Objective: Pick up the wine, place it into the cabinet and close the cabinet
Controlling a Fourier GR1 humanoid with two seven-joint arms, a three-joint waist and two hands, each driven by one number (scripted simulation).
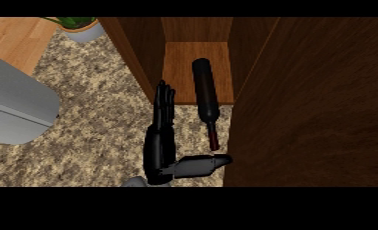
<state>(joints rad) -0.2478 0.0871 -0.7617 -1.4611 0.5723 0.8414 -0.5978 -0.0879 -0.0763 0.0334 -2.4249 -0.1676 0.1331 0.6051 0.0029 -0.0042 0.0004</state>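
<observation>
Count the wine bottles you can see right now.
1. The wine bottle lies on its side, its base on the cabinet shelf and its neck sticking out over the floor. The open cabinet door fills the right side and could hide others.

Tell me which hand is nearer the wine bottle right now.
Left. The only hand showing lies open just left of the wine bottle, fingers toward the cabinet; it appears to be the left one. The other hand is out of view.
</observation>
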